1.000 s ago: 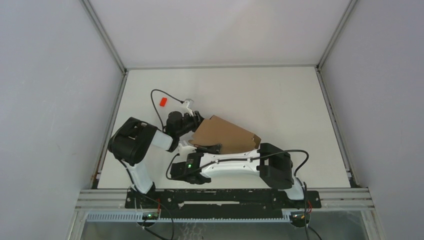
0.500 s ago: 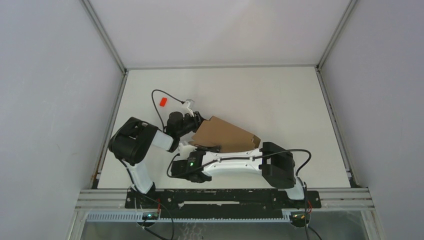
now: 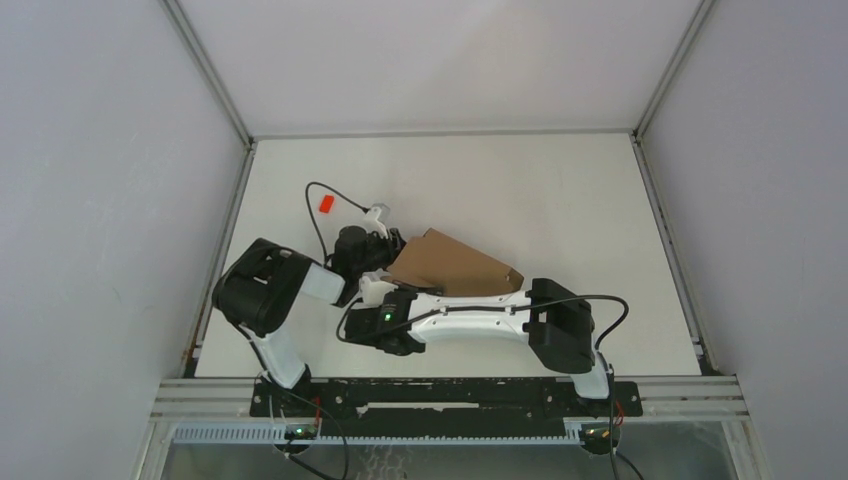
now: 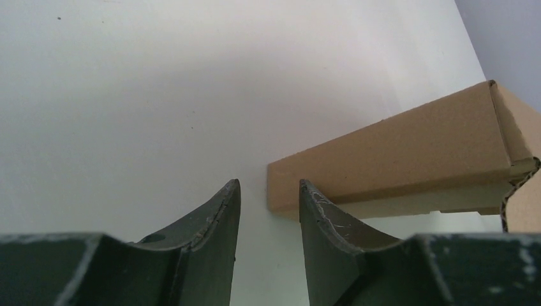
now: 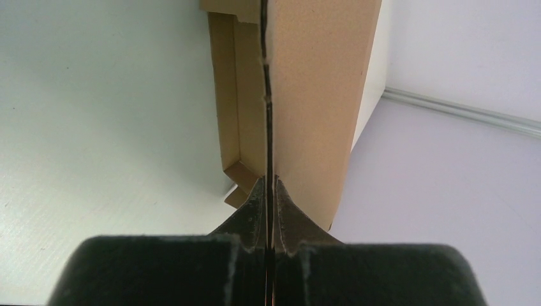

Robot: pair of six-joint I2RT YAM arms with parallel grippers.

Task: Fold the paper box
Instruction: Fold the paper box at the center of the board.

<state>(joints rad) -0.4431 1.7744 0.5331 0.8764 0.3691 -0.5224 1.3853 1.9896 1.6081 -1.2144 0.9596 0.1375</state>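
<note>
Mid-fold, the paper box (image 3: pixel 450 270) stands part-formed near the red block (image 3: pixel 325 203), to its right, its panel edge pinched in the closed right gripper (image 5: pixel 268 185), while the left gripper (image 4: pixel 268 183), jaws apart and empty, faces the box's block-side corner, which it probably must next grip or push.

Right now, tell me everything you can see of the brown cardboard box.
The paper box is plain brown corrugated cardboard, partly folded, with one long wall turned up and an inner flap showing. It lies near the centre of the table. The right gripper is shut on a thin panel edge. The left gripper stands open, the box's corner just beyond its fingertips.
</note>
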